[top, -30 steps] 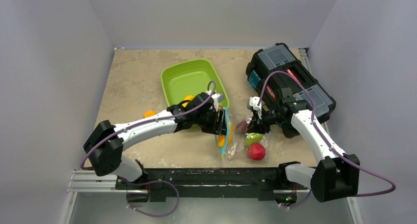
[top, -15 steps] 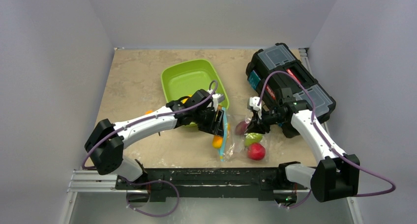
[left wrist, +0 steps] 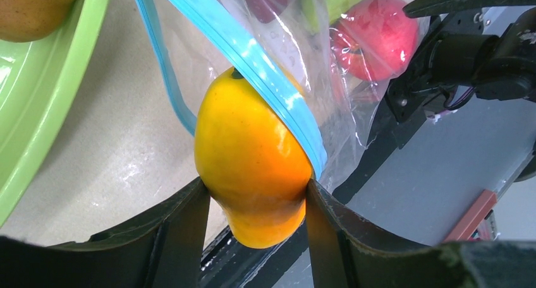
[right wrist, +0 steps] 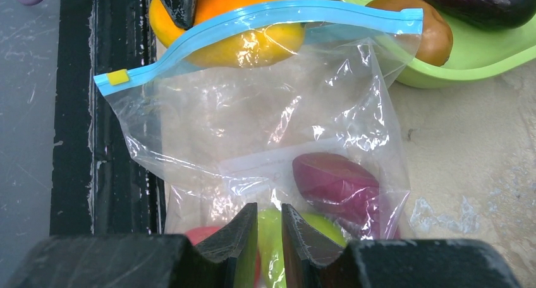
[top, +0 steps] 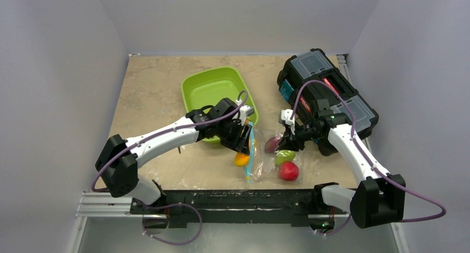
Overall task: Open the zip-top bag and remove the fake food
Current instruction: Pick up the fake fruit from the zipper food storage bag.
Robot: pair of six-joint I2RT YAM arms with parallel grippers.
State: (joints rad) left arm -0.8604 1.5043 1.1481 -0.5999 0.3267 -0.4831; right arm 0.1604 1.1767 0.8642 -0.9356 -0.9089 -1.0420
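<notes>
Orange mango [left wrist: 253, 168] sits clamped in the left end effector [left wrist: 256, 199] at the bag [right wrist: 253, 124] mouth; right end effector [right wrist: 270, 218] pinches the bag's opposite end, 3 fruits [right wrist: 341, 180] inside.

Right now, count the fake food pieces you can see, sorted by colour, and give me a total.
Yellow-orange mango: 1, in the left gripper
Maroon piece: 1, in the zip-top bag
Green pear: 1
Red apple: 1
Brown piece: 1, in the green tray
Purple eggplant: 1
Total: 6 in view

left hand [top: 244, 146] drawn back slightly leftward, yellow-orange fruit [left wrist: 253, 155] still at zip-top bag [right wrist: 265, 124] mouth
</notes>
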